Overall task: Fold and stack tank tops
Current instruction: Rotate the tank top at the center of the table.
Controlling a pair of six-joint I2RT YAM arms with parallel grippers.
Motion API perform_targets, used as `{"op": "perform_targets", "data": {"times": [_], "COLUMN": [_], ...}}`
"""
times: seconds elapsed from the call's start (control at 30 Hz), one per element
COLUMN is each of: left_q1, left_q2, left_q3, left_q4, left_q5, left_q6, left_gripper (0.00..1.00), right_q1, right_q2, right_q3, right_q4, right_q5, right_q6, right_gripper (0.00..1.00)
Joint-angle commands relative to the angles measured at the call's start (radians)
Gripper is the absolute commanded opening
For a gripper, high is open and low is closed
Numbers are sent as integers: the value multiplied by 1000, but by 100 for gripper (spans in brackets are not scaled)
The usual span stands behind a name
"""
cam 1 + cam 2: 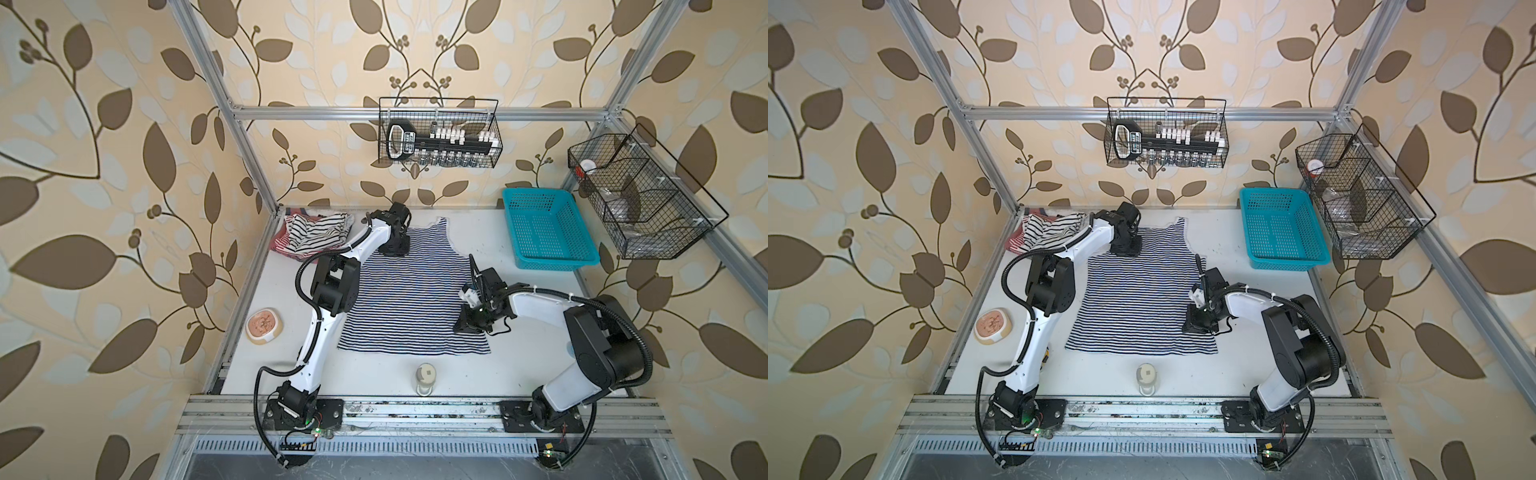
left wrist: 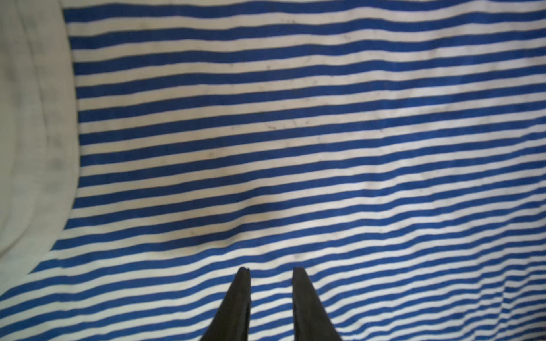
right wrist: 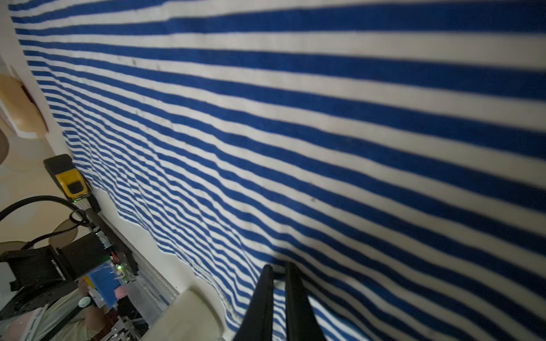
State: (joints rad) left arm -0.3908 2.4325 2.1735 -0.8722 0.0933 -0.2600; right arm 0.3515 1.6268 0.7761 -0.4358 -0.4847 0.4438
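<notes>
Centre of the worktop (image 1: 457,374): navy-and-white tank top (image 1: 409,291) spread flat, hem toward the near edge, straps toward the far edge. One strap shows in both top views; the other is hidden under the left arm's wrist.

left gripper (image 2: 271,269): down on the top's far left part, by the shoulder. Left wrist view: fingertips (image 2: 243,274) on the cloth, narrow gap, stripes visible between them, slight ripple ahead of the tips. Can't tell whether fabric is actually pinched.

right gripper (image 3: 279,267): at the top's right side edge, close to the hem corner. Right wrist view: jaws almost together, a bit of striped cloth squeezed between them, stripes drawn in toward the tips. Reads as clamped on the navy-and-white tank top.

Far left corner: black-and-white tank top (image 1: 318,232) crumpled over the red-and-white tank top (image 1: 279,243), both unfolded, near the spread top.

Far right corner: blue basket (image 1: 557,262), apart from the cloth.

Left edge: bowl (image 1: 264,326). Near edge: pale jar (image 1: 424,378), upright, just beside the hem, not touching.

Frame: back wire basket (image 1: 436,164) and side wire basket (image 1: 665,232), both off the worktop.
</notes>
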Motion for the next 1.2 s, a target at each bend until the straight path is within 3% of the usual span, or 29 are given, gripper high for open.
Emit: {"op": "perform_targets", "data": {"times": [0.0, 0.37, 0.47, 0.57, 0.83, 1.17], "left_q1": [51, 134, 161, 174, 175, 170], "left_q2": [-8, -29, -73, -123, -271, -463], "left_q3": [-29, -296, -431, -546, -854, -1105], "left_q4": [7, 94, 155, 206, 379, 431], "left_q5": [55, 108, 124, 133, 241, 207], "left_q6": [-8, -189, -262, -341, -552, -632], "left_gripper": [26, 26, 26, 26, 26, 26], "right_q1": [1, -84, -88, -120, -217, -253], "right_q2": [60, 151, 148, 172, 344, 565], "right_q3": [27, 129, 197, 259, 461, 735], "right_q4": [-72, -205, -287, -337, -460, -552], "right_q5": [129, 210, 287, 288, 353, 369], "right_q6": [-28, -86, -103, -142, -243, -308], "right_gripper": [10, 5, 12, 13, 11, 8]}}
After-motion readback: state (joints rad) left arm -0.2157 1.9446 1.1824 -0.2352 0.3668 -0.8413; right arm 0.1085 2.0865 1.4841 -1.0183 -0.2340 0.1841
